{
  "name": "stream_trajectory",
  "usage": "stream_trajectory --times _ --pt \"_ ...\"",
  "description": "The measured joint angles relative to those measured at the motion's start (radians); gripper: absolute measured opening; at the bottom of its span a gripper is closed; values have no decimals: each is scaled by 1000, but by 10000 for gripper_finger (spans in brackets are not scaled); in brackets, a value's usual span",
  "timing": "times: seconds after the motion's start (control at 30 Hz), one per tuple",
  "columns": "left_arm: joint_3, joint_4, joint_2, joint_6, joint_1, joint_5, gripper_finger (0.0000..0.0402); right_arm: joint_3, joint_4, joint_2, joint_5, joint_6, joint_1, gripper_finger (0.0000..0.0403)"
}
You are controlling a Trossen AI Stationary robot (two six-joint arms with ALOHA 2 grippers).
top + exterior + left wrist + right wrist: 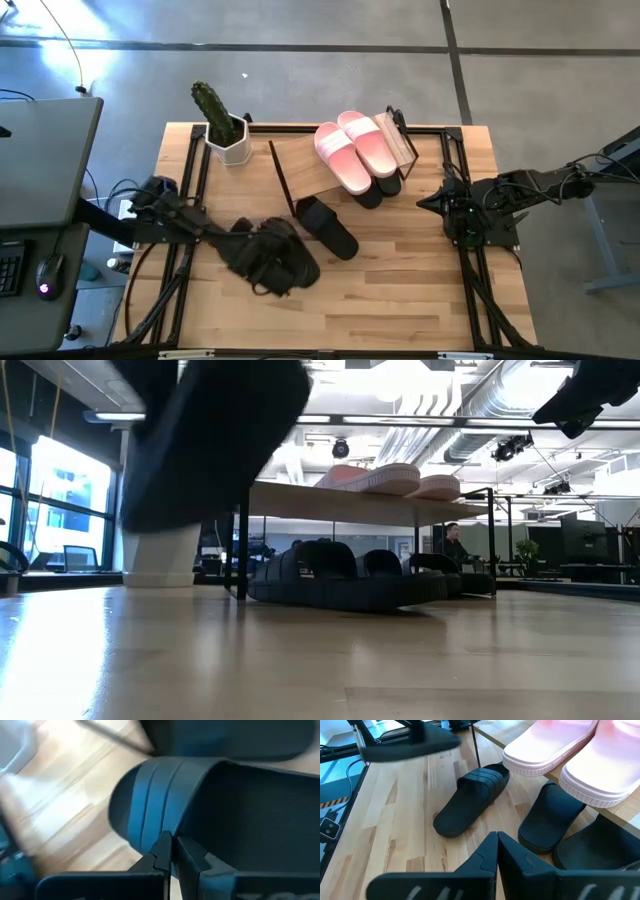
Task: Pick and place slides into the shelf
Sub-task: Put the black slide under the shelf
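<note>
The shelf (305,165) stands at the table's far middle, with the pale pink slides (355,148) on its plank top. A pair of black slides (375,188) lies under it on the table (550,820). Another black slide (327,227) lies sole down on the table in front of the shelf (470,805). My left gripper (258,250) is shut on a fourth black slide (285,262) near the table's middle left. That slide shows as a dark blur high in the low view (210,430). My right gripper (497,847) is shut on nothing and hovers right of the shelf (450,205). My left gripper pinches the black slide between its two fingers (162,851), at the side rim of the sole (200,837) right beside the wide strap (150,805). The low view shows the slide lifted clear of the table.
A potted cactus in a white pot (228,130) stands at the far left corner, next to the shelf. Bare wood (400,300) lies toward the near edge. A desk with a mouse (45,275) is left of the table.
</note>
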Motion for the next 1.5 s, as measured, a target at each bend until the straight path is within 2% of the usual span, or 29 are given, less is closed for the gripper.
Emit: stream_trajectory --times 0.2,0.4,0.6,0.73,0.9,1.07,1.2,1.33,1.43,1.5 --pt "233 30 0 15 -89 -172 1 0 0 0 -1 -1 0 0" --pt "358 233 0 256 -83 -284 0 0 0 0 -16 -3 0 0" --pt "364 498 18 498 -1 -279 0 0 0 -1 -43 -2 0 0" --pt "364 543 64 543 67 -232 0 36 -19 -2 -95 6 0 0" --pt "362 554 121 550 136 -171 0 161 -19 2 -225 -18 0 0" --pt "362 571 147 551 169 -132 0 304 46 42 -416 -81 0 1" --pt "362 573 147 550 188 -124 0 395 86 136 -512 -157 0 10" --pt "380 569 149 550 212 -119 0 496 85 278 -579 -260 3 44" --pt "413 570 149 554 234 -111 0 586 42 396 -592 -360 37 78" --pt "432 567 149 564 248 -110 0 666 -42 475 -552 -437 75 98"
